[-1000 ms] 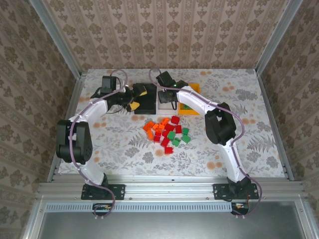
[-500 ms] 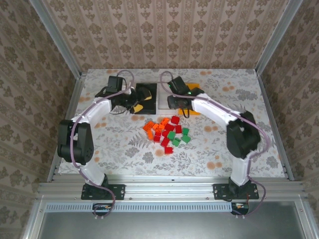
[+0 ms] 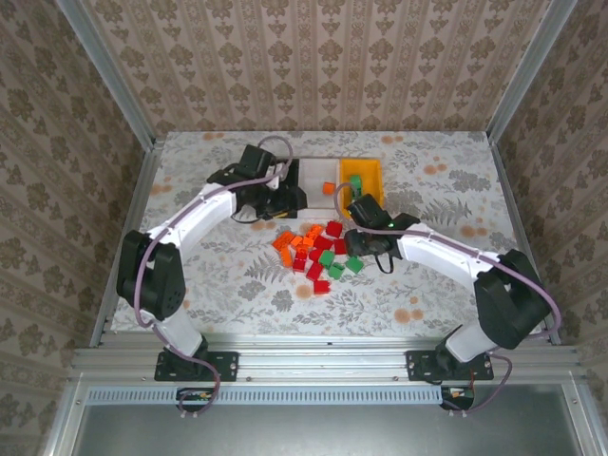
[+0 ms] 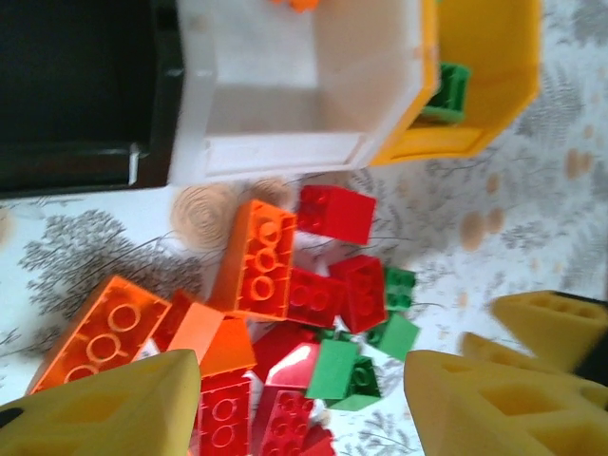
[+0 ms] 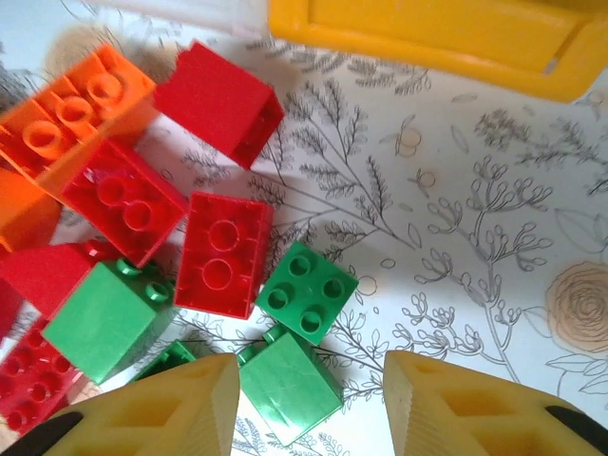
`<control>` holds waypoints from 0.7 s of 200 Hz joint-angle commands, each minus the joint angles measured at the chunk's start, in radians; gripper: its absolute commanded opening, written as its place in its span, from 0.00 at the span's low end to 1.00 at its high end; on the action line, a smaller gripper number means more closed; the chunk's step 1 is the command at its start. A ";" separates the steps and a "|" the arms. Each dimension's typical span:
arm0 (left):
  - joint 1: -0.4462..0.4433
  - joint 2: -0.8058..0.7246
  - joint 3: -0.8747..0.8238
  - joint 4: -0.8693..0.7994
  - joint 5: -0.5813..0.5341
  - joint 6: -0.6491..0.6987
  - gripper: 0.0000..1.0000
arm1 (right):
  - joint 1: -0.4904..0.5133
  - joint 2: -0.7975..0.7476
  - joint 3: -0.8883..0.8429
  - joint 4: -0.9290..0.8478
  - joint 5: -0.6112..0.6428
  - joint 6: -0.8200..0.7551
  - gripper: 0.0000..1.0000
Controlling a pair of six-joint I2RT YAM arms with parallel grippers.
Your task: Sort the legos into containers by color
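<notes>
Now both claws hang open over the brick heap

The legos [image 3: 318, 252] lie in one loose heap on the flowered table [image 3: 228, 275], just in front of the containers. The white bin [image 4: 285, 152] stands between the black bin [image 4: 76, 85] and the yellow bin [image 4: 494, 57]. One green brick [image 4: 446, 90] lies in the yellow bin and an orange brick [image 3: 328, 188] in the white one. Most of the sorting is not yet done.

The left gripper [image 4: 299, 404] hovers over the left part of the heap, with its fingers apart and nothing between them. The right gripper [image 5: 309, 408] is low over the right edge of the heap, also open and holding nothing. A green block [image 5: 288, 385] lies on the table between its two fingers.

I judge these bricks to be light, hard and stiff, so a firm squeeze should not damage them. However, the glossy walls look slippery, and such a light piece can easily turn or pop out of the grip. It seems better to take the green block across two flat opposite side walls, not on the studs or on a corner. Another small green piece [image 5: 307, 292] lies just beside it, so the closing fingers may push that one.
</notes>
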 commanded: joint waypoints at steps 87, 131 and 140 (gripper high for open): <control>-0.034 -0.181 -0.315 0.022 -0.194 -0.089 0.62 | 0.195 0.069 0.108 0.024 -0.041 0.020 0.42; 0.076 -0.318 -0.401 0.018 -0.143 -0.070 0.75 | 0.349 0.148 0.147 -0.064 0.010 0.156 0.49; 0.110 -0.359 -0.419 0.023 -0.118 -0.067 0.80 | 0.372 0.154 0.152 -0.107 0.039 0.171 0.51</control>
